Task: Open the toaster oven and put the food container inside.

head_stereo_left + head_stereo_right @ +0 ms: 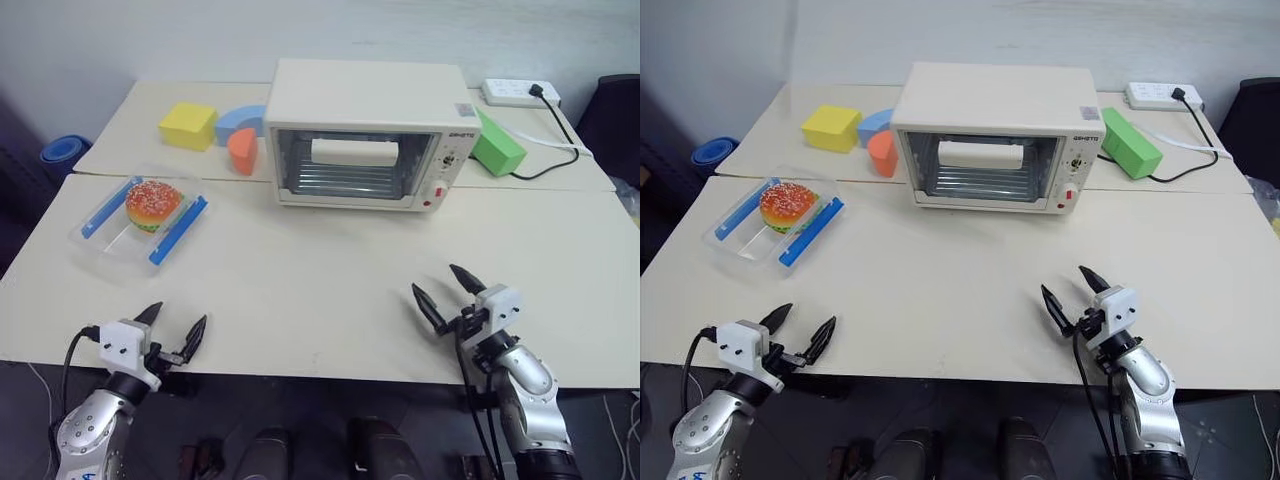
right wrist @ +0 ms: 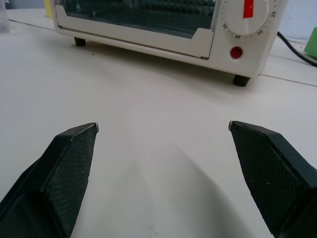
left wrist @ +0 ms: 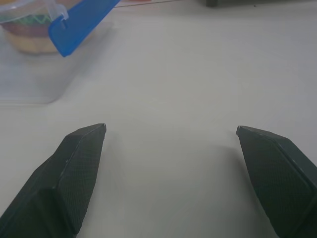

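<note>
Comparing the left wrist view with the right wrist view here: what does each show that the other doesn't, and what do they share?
Left wrist view: the food container with a blue side clip and the toy burger inside. Right wrist view: the toaster oven front, door shut, with its red button and a timer dial. Shared: the pale table and an open gripper, left gripper and right gripper, holding nothing.

The cream bench point(image 1: 330, 300) is made of 2 tops pushed together, with a seam running across between them. On the far top, toward the left, a yellow foam block point(image 1: 188, 126) sits beside a blue arch-shaped block point(image 1: 238, 120), and an orange block point(image 1: 242, 150) stands just in front of the arch. On the far right lies a green block point(image 1: 497, 147). Behind it a white power strip point(image 1: 520, 93) holds a black plug, its black cable point(image 1: 560, 150) trailing over the bench.
</note>
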Available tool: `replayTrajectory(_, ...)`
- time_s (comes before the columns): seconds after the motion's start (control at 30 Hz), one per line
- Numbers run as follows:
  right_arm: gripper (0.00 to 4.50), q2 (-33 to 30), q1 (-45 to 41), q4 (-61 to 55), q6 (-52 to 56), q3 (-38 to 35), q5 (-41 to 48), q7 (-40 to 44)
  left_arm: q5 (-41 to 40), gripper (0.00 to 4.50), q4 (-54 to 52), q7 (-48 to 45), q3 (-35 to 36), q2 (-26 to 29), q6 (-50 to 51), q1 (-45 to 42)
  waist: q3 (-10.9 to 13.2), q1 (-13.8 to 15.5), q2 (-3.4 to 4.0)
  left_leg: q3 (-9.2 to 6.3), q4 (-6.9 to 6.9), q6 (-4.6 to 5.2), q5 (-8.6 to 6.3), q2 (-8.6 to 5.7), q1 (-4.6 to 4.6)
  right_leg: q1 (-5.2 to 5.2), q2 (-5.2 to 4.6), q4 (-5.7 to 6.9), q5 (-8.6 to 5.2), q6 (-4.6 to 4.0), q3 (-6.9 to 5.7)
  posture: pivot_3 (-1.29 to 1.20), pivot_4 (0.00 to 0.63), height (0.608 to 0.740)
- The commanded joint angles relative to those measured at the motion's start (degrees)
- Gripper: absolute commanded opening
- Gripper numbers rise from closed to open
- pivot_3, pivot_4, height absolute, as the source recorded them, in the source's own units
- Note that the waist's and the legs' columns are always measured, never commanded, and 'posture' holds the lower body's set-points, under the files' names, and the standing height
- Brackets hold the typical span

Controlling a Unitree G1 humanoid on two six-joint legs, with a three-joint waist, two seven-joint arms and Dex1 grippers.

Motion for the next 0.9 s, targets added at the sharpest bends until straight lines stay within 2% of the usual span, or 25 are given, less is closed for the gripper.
replayTrajectory(0.03, 4.42, -0.1, -0.4, -0.2, -1.6, -0.2, 0.8, 1.4, -5.3, 4.5, -4.9, -1.4, 1.5, 1.9, 4.0, -2.3, 0.0, 0.0, 0.0, 0.0, 0.0, 0.0, 0.0, 0.0, 0.01, 0.0, 0.0, 0.01, 0.0, 0.0, 0.0, 0.0, 0.15, 0.74)
replayTrajectory(0.13, 4.42, -1.3, -1.5, -2.3, 0.9, -0.7, 3.1, 3.1, -15.3, 4.5, -8.0, -4.5, 3.5, 4.7, 11.0, -6.0, 0.0, -0.1, 0.0, -0.02, 0.0, 0.0, 0.0, 0.01, 0.0, -0.01, 0.0, 0.05, 0.0, 0.0, 0.0, 0.0, 0.15, 0.74)
replayTrajectory(0.2, 4.42, -3.3, -3.3, -5.6, 5.9, -0.8, 6.1, 4.8, -24.2, 4.5, -9.7, -12.3, 4.7, 10.0, 17.3, -7.5, 0.0, -0.3, 0.02, -0.03, 0.04, -0.01, 0.01, 0.01, -0.03, -0.05, 0.0, 0.13, 0.0, 0.0, -0.01, 0.0, 0.15, 0.74)
replayTrajectory(0.3, 4.42, -7.1, -9.1, -9.1, 14.5, -0.8, 10.8, 7.5, -25.3, 4.5, -7.4, -18.5, 4.8, 15.8, 17.8, -12.5, 0.1, -0.7, 0.15, 0.0, 0.02, -0.03, 0.01, 0.01, -0.02, -0.1, 0.0, 0.19, -0.02, -0.04, 0.02, 0.0, 0.15, 0.74)
replayTrajectory(0.4, 4.42, -9.9, -17.3, -7.4, 19.4, 0.2, 12.0, 10.3, -25.9, 4.5, -4.5, -22.0, 3.7, 18.2, 18.7, -17.9, 0.1, -0.9, 0.18, -0.01, 0.04, -0.06, 0.03, 0.0, -0.01, -0.11, 0.02, 0.22, -0.04, -0.07, -0.01, 0.0, 0.15, 0.74)
replayTrajectory(0.7, 4.42, -8.4, -37.2, 3.0, 27.1, 4.3, 9.4, 12.5, -21.9, 4.5, -2.7, -24.7, -1.9, 15.2, 16.4, -24.4, 0.1, -1.6, 0.17, -0.03, 0.06, -0.27, 0.14, 0.0, -0.32, -0.33, 0.03, 0.29, -0.08, -0.14, -0.07, 0.0, 0.15, 0.74)
replayTrajectory(0.9, 4.42, -5.6, -42.8, 6.2, 26.8, 5.5, 8.4, 14.6, -22.0, 4.5, -2.9, -23.8, -1.5, 13.2, 16.5, -23.5, 0.1, -1.5, 0.17, -0.02, 0.07, -0.26, 0.13, 0.01, -0.34, -0.34, 0.02, 0.28, -0.07, -0.11, -0.06, 0.0, 0.15, 0.74)
